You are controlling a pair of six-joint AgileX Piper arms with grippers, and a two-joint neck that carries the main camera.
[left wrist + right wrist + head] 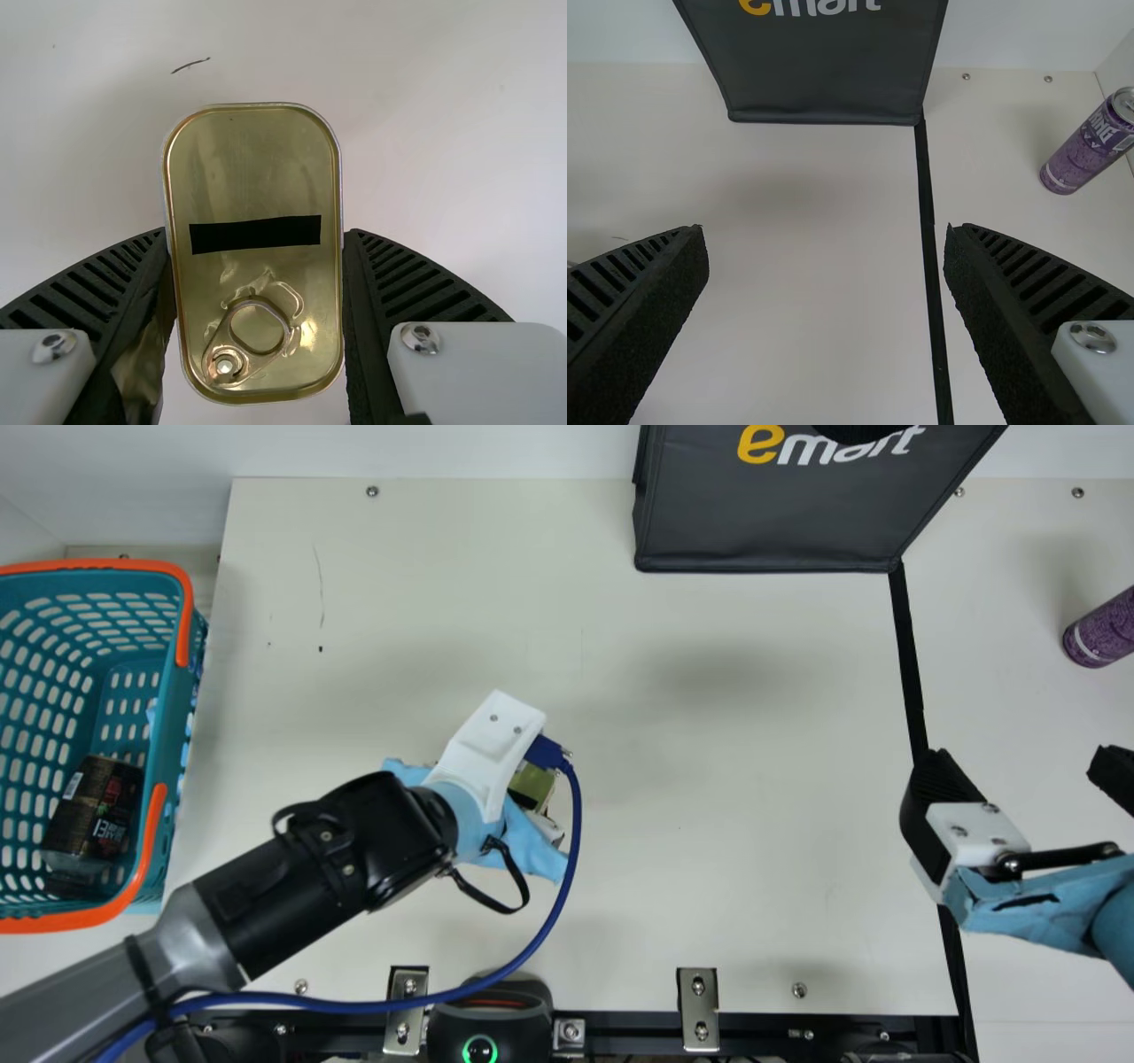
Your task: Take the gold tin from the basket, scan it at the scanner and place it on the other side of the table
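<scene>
Left of the middle of the table in the main view is my left gripper (492,757), its fingers hidden under the wrist; a piece of the gold tin (532,786) peeks out beside it. The left wrist view has the gold tin (257,177), with its pull ring and a black strip, clasped along both long sides by my left gripper (257,239). Over the black tape line at the right, my right gripper (1023,766) stands open in the main view. Between the spread fingers of my right gripper (826,235) in its wrist view there is table with the black tape line behind.
A teal basket (182,691) with orange handles stands at the far left, holding a dark can (97,806). The scanner (483,1019) is at the near edge. A dark bag (771,522) stands at the back, and a purple can (1103,629) at the right beyond the black tape (908,664).
</scene>
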